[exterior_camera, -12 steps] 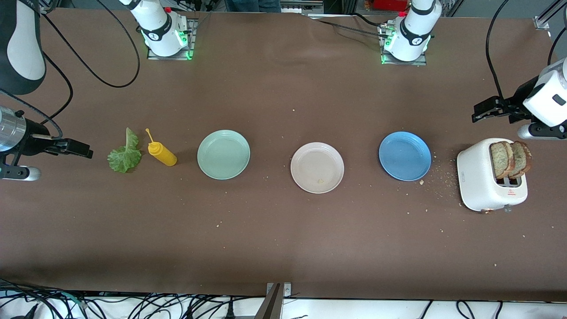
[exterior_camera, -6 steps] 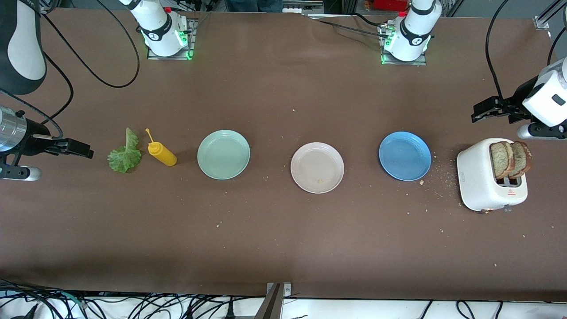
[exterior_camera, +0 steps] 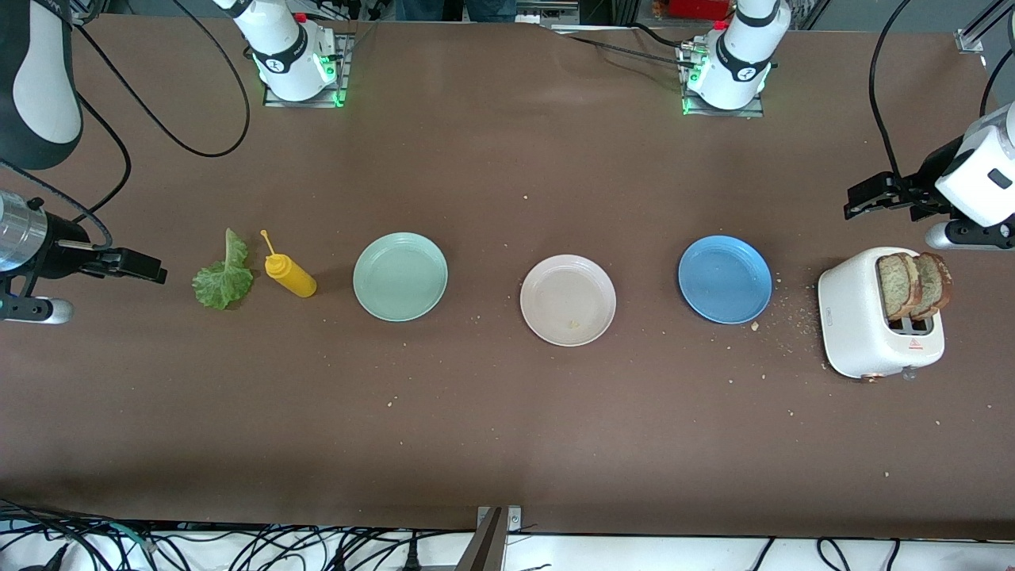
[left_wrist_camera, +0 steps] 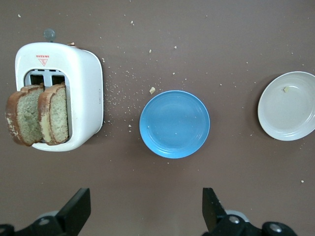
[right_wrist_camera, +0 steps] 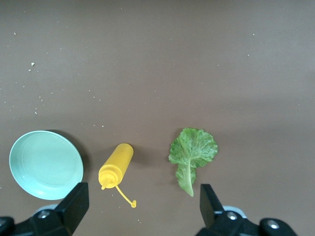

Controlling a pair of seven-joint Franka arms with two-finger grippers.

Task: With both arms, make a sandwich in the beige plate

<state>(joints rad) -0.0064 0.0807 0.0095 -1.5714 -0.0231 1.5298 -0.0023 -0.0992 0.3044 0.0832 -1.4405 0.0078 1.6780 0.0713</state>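
The left hand (exterior_camera: 860, 198) hangs in the air at the left arm's end of the worktop, over bare surface just beside the toaster (exterior_camera: 860, 333), on the side toward the arms' bases. Its fingers (left_wrist_camera: 76, 211) stand spread wide and grasp nothing. The right hand (exterior_camera: 151, 268) hangs at the right arm's end of the worktop, high over the surface beside the lettuce leaf (exterior_camera: 224, 277). Its fingers (right_wrist_camera: 74, 204) are likewise spread, released and empty.

Outward from the left hand, the white toaster holds two bread slices (exterior_camera: 913, 285) upright in its slots, the tops standing clear of the housing. Crumbs lie scattered on the worktop between the toaster and the blue plate (exterior_camera: 725, 279).

Outward from the right hand, the lettuce leaf lies flat on the worktop. A yellow squeeze bottle (exterior_camera: 290, 276) lies on its side just beside the leaf, and the mint-green plate (exterior_camera: 400, 277) sits next in the row.

The beige plate (exterior_camera: 568, 300) sits near the middle of the worktop, between the mint-green plate and the blue plate, well apart from both hands. It holds only a small crumb.

Task progress is judged to be at the start. No sandwich part is on the beige plate. Remaining work: one bread slice onto the plate, the lettuce leaf on top of it, then the second slice. The layout suggests the left arm takes the bread and the right arm takes the leaf.
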